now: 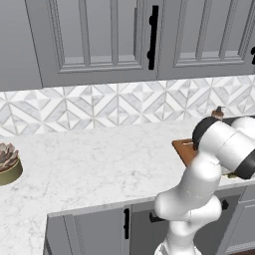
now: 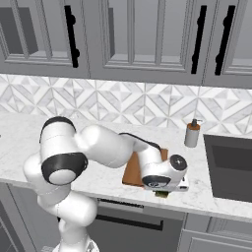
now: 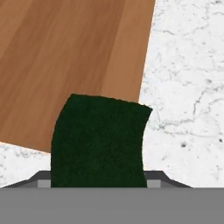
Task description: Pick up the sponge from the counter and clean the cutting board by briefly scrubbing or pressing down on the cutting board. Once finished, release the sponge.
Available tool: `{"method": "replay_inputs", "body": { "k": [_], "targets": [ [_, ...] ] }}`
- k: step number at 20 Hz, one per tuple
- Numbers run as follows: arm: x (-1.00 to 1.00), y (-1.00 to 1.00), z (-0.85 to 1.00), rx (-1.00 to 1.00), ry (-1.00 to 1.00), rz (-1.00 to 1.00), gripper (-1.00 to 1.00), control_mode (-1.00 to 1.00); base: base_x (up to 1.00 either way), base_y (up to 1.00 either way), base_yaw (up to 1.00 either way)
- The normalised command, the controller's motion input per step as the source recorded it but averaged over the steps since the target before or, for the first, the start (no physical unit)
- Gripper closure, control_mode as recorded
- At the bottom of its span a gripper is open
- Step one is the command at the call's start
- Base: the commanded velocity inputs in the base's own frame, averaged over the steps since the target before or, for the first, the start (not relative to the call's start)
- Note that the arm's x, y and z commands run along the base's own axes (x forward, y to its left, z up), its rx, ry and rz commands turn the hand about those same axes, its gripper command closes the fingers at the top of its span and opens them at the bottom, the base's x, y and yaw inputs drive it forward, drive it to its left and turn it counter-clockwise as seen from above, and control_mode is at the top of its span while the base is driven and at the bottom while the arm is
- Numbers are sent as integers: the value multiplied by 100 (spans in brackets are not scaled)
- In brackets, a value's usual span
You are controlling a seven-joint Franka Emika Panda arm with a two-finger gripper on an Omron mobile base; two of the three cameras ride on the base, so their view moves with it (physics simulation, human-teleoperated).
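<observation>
Hand view: your hand (image 3: 98,186) is clamped on the sponge (image 3: 98,140), lower centre; soft, so press lightly onto the board (image 3: 65,61).

Light is even, soft and bright across all views, with no glare. The white bench (image 1: 99,164) shows only faint shading. In the hand view the sponge (image 3: 98,142) shows no shadow along its edge, and its outline curves because the sponge itself is curved. Rendering is slightly coarse and grainy.
</observation>
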Motion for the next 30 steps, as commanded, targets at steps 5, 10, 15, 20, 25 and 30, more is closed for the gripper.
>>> {"method": "replay_inputs", "body": {
  "k": [5, 10, 15, 20, 25, 30],
  "targets": [
    [-35, 0, 26, 0, 0, -1, 100, -100, 0, 0, 0],
    [3, 5, 89, 0, 0, 0, 100, -100, 0, 0, 0],
    [17, 62, 33, 0, 0, -2, 100, -100, 0, 0, 0],
    [26, 100, 0, 0, -5, -10, 100, -100, 0, 0, 0],
    [27, 100, 0, 0, -4, -13, 100, -100, 0, 0, 0],
    [49, 100, -18, -2, 0, -5, 100, -100, 0, 0, 0]
  ]
}}
